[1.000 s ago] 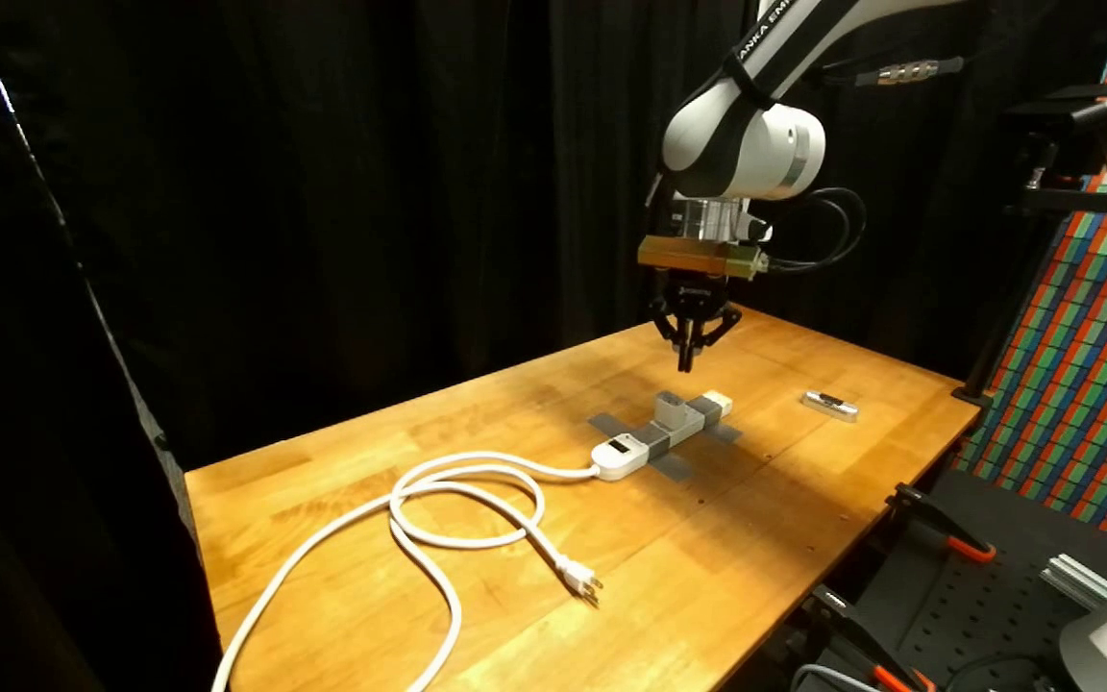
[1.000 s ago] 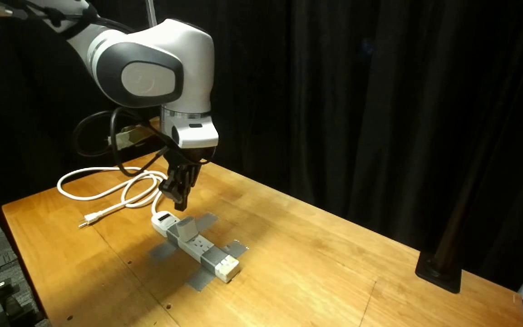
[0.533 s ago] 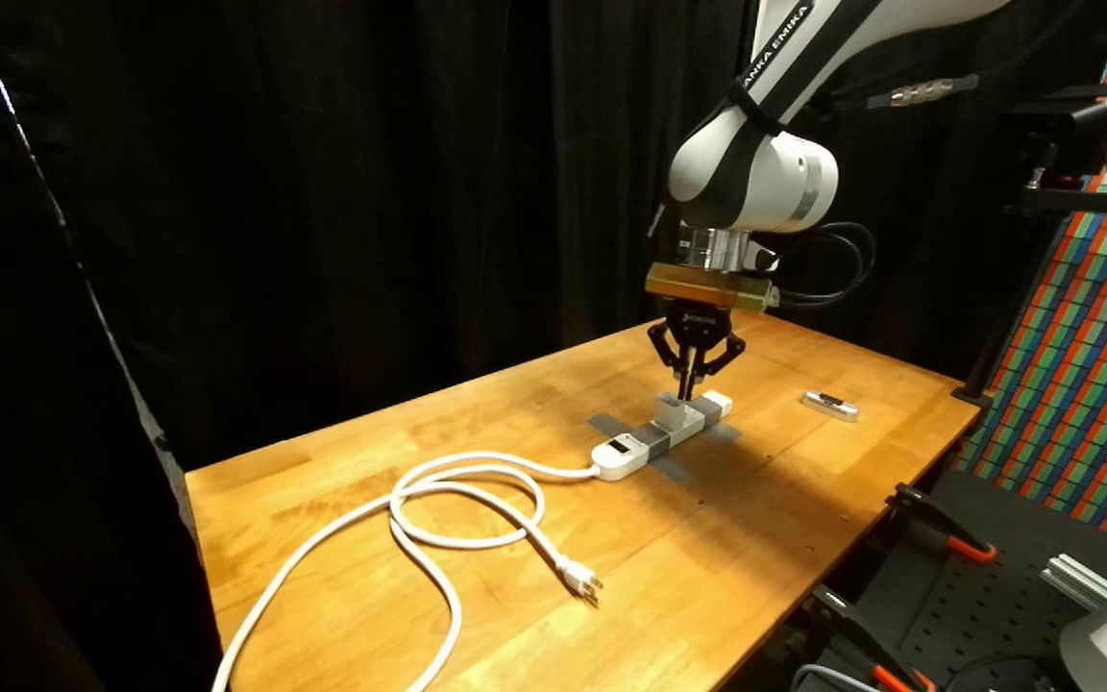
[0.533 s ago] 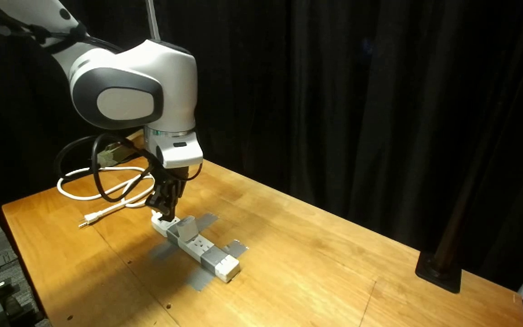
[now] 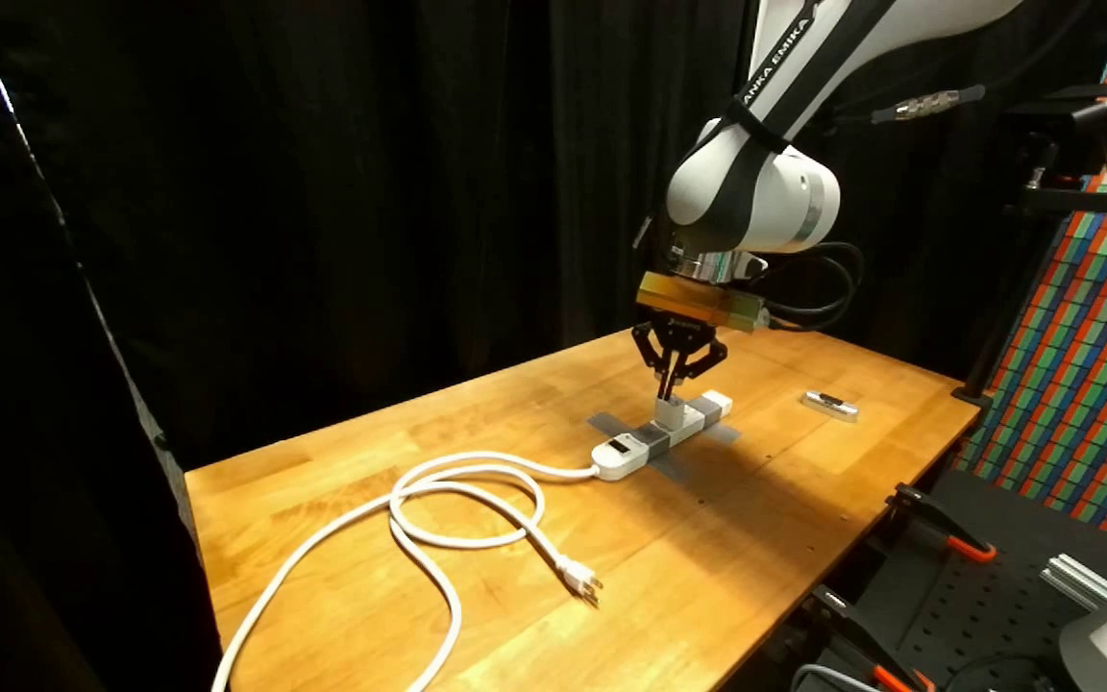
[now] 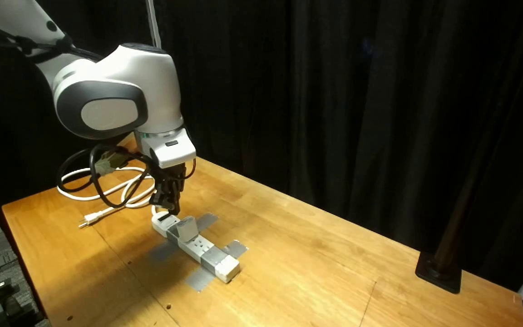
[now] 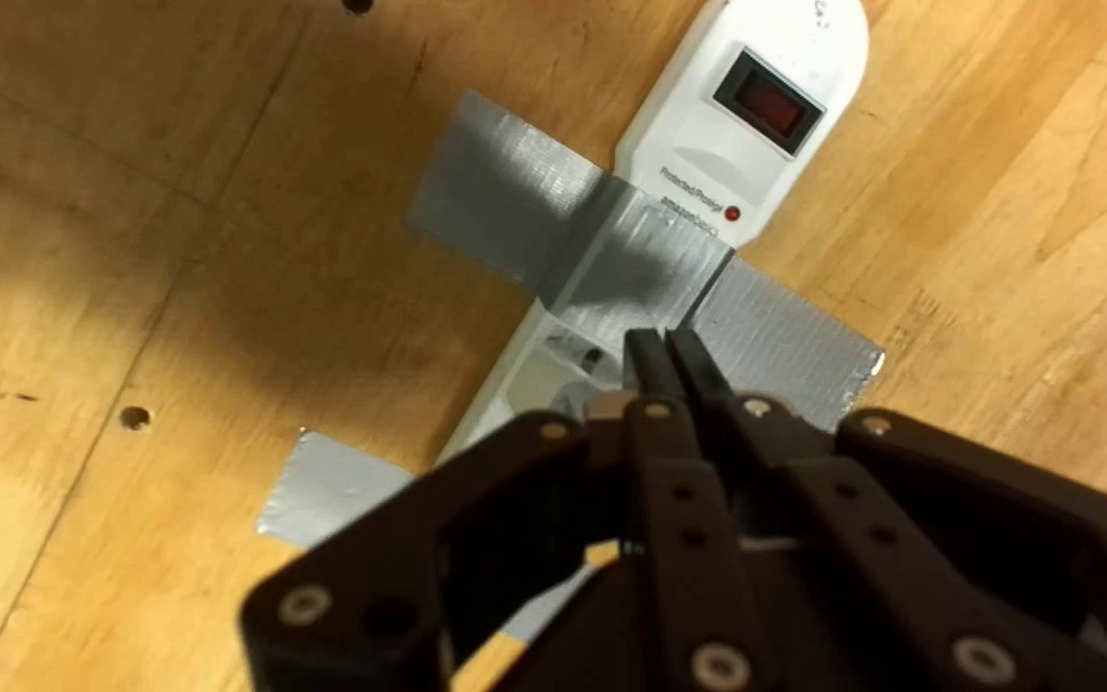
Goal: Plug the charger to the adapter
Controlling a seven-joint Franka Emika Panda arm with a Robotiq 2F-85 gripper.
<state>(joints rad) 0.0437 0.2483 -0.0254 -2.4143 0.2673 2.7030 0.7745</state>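
The charger (image 5: 671, 416), a small pale block, stands up from a socket of the adapter (image 5: 622, 457). The adapter is a long white strip held down with grey tape. Both also show in an exterior view, the charger (image 6: 188, 229) beside the strip's outlets (image 6: 199, 246). My gripper (image 5: 665, 396) is shut and empty. Its fingertips are at the charger's top edge; in an exterior view the gripper (image 6: 173, 212) is slightly to the switch-end side. I cannot tell whether they touch. In the wrist view the fingers (image 7: 648, 360) partly hide the charger (image 7: 542, 383). How deep the charger sits is hidden.
A white cable (image 5: 465, 471) runs from the strip in loops to a loose plug (image 5: 578, 577). A small silver object (image 5: 830, 406) lies on the table toward its edge. Clamps (image 5: 943, 524) grip the table's side. A post base (image 6: 438, 274) stands at a far corner.
My gripper has come down to the charger's top. In the last half second it has shifted slightly toward the strip's switch end and tilted. The charger and strip have not visibly moved.
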